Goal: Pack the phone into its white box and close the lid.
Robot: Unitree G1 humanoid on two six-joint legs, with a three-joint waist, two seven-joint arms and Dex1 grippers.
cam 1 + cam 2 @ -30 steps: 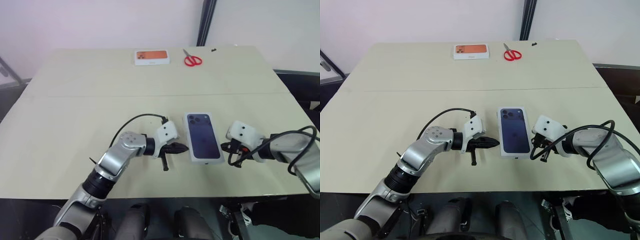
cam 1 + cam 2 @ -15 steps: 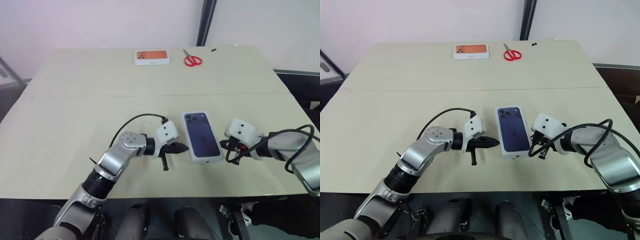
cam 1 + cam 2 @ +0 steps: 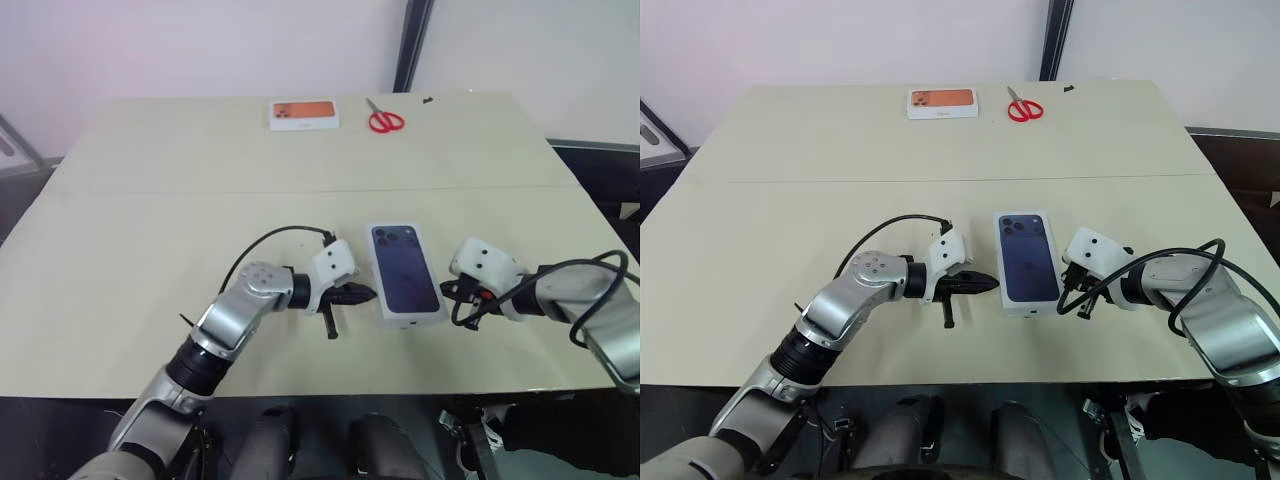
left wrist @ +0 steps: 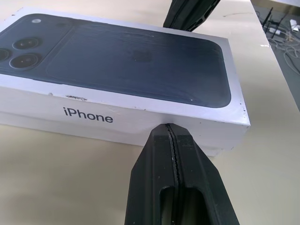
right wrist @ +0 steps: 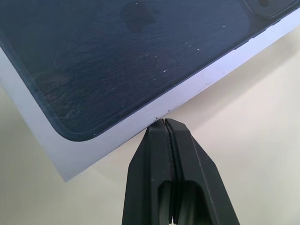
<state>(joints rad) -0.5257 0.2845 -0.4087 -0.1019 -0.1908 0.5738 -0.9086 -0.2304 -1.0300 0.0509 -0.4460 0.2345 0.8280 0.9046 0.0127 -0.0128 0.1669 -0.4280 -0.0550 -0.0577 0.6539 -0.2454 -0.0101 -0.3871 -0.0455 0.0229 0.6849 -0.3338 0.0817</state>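
The lid (image 3: 407,272), white with a dark blue phone picture on top, lies flat on the table near its front edge and covers the white box. The phone itself is hidden. My left gripper (image 3: 370,295) is shut, its tip against the lid's left long side just below the word iPhone (image 4: 87,115). My right gripper (image 3: 447,290) is also shut. Its tip (image 5: 163,123) sits at the lid's right long side near the front corner. Neither gripper holds anything.
At the far edge of the beige table (image 3: 150,240) lie a white box with an orange picture (image 3: 303,114) and red scissors (image 3: 384,121). A seam crosses the table behind the lid. The table's front edge runs just below both arms.
The covered box was skewed half a second ago, its far end toward the left; now it lies straighter. Both grippers stay shut in about the same places.
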